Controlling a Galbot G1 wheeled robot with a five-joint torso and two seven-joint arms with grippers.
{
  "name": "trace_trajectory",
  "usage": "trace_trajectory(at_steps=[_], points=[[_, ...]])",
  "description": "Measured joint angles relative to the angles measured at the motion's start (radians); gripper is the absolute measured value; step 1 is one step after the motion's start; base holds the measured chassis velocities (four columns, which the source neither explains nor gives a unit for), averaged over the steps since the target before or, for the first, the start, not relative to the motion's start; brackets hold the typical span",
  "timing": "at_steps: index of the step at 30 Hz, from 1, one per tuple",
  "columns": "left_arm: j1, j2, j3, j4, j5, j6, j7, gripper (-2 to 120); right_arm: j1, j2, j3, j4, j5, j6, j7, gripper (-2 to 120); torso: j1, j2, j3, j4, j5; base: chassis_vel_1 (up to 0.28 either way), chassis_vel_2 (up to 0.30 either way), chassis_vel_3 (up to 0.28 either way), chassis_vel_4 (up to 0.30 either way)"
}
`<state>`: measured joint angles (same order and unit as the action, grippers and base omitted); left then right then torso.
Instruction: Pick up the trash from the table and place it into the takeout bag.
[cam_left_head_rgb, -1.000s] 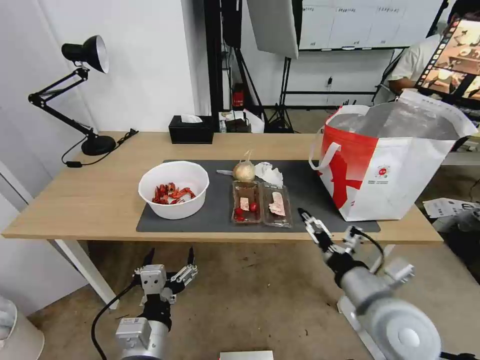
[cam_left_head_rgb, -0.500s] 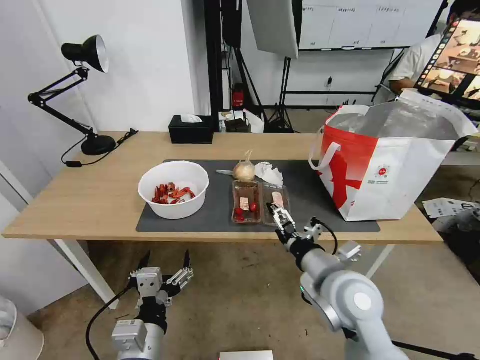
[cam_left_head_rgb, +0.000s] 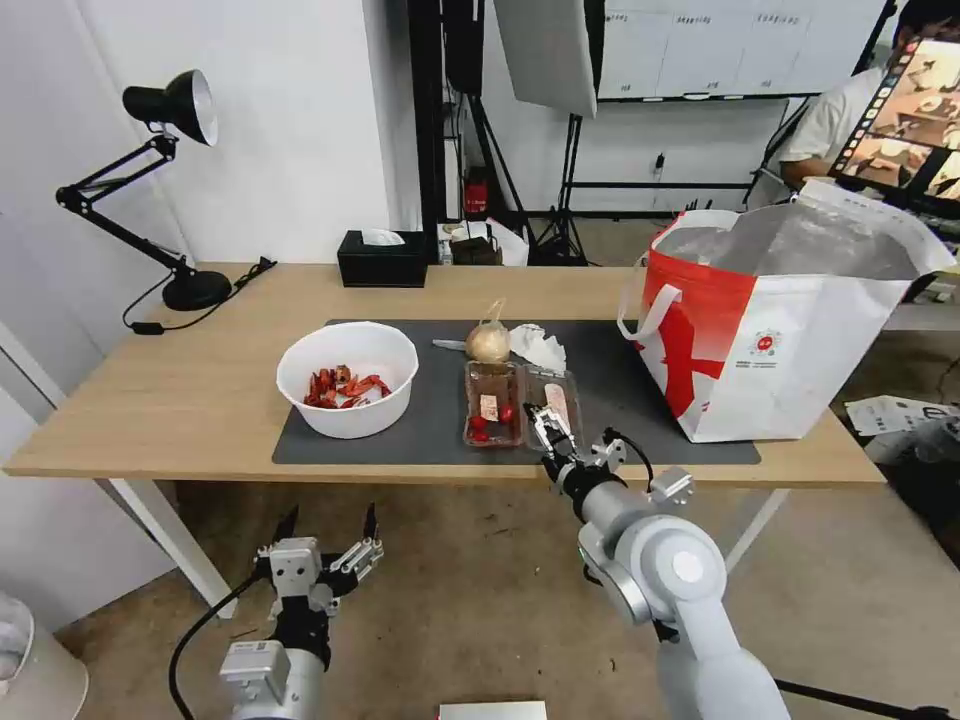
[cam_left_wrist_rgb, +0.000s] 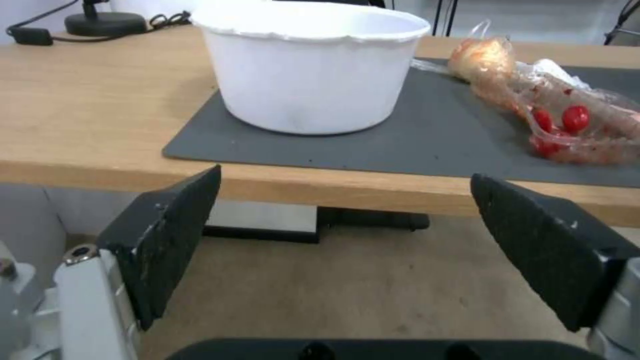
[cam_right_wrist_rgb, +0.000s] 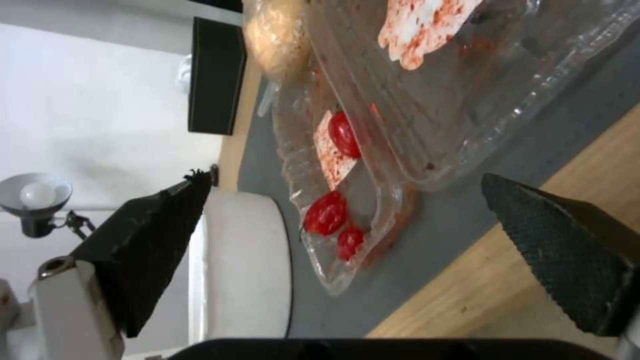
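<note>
A studio-like lab — behind the table stand a softbox on a stand, tripod legs and a whiteboard; a desk lamp sits on its left end — bare white walls, concrete floor.

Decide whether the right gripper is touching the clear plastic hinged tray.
Apart. In the right wrist view, both fingers of the right gripper stand wide open, short of the clear plastic hinged tray, with mat between.

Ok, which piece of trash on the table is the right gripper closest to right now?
The clear plastic hinged tray. The right gripper, open, is at its near edge, while the white bowl, napkin and knotted bag sit farther off.
</note>
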<state>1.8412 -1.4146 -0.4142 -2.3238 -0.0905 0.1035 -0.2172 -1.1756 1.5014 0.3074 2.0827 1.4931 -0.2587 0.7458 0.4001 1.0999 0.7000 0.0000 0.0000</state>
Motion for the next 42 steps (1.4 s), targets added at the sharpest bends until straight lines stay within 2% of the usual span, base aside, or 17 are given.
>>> trace_trajectory(at_steps=[30, 32, 38, 42], points=[[0.005, 0.004, 0.005, -0.014, -0.016, 0.003, -0.004, 100, 0.046, 0.022, 0.02, -0.054, -0.035, 0.004, 0.029, 100, 0.0, 0.0, 0.0, 0.0, 0.0001, 0.0, 0.0, 0.0, 0.0], [0.005, 0.005, 0.005, -0.013, -0.016, 0.003, -0.004, 100, 0.046, 0.021, 0.021, -0.054, -0.055, 0.012, 0.016, 100, 0.0, 0.0, 0.0, -0.0001, 0.0001, 0.0, 0.0, 0.0, 0.0], [0.006, 0.005, 0.006, -0.01, -0.016, 0.002, -0.005, 100, 0.037, -0.005, 0.017, -0.065, -0.232, 0.043, -0.176, 100, 0.0, 0.0, 0.0, -0.0001, 0.0001, 0.0, 0.0, 0.0, 0.0], [0.006, 0.006, 0.007, -0.009, -0.016, 0.001, -0.005, 100, 0.048, -0.029, 0.009, -0.076, -0.282, 0.045, -0.247, 100, 0.0, 0.0, 0.0, -0.0002, 0.0001, 0.0, 0.0, 0.0, 0.0]])
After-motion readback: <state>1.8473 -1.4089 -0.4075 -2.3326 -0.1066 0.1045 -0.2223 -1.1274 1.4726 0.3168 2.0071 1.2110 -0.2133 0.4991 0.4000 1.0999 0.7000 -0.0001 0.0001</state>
